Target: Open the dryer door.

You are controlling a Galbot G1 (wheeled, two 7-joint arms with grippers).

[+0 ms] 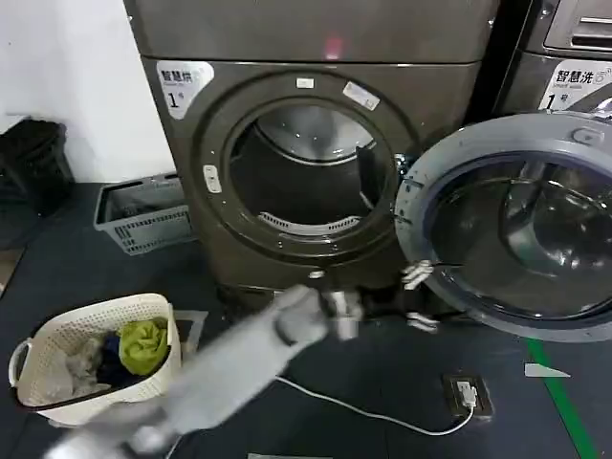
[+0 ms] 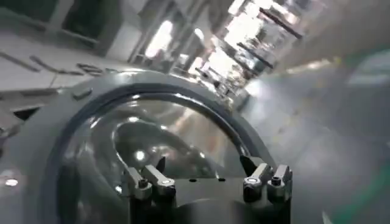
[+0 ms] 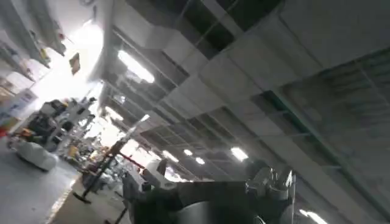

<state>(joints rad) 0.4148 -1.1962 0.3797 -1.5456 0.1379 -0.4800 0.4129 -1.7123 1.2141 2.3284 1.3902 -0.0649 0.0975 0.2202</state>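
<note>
1. Head view: your dryer door (image 1: 507,225) stands swung wide open to the right of the bronze-grey machine (image 1: 316,57), its grey inner face turned toward you and covering the front of the neighbouring grey machine (image 1: 564,57).
2. The drum opening (image 1: 311,172) is exposed and dark, with nothing in front of it.
3. Your left arm reaches across from the lower left, and the left gripper (image 1: 418,298) sits at the door's lower left rim, its fingers spread apart and holding nothing.
4. In the left wrist view, the left gripper (image 2: 207,182) faces the door's glass (image 2: 146,146) close up, fingers parted.
5. In the right wrist view, the right gripper (image 3: 210,189) points up at ceiling lights, fingers apart and empty.
6. On the floor you have a cream laundry basket (image 1: 91,359) with clothes at the lower left, a grey crate (image 1: 143,215) beside the machine, and a white cable (image 1: 373,411) running to a floor socket (image 1: 466,394) below the door.
</note>
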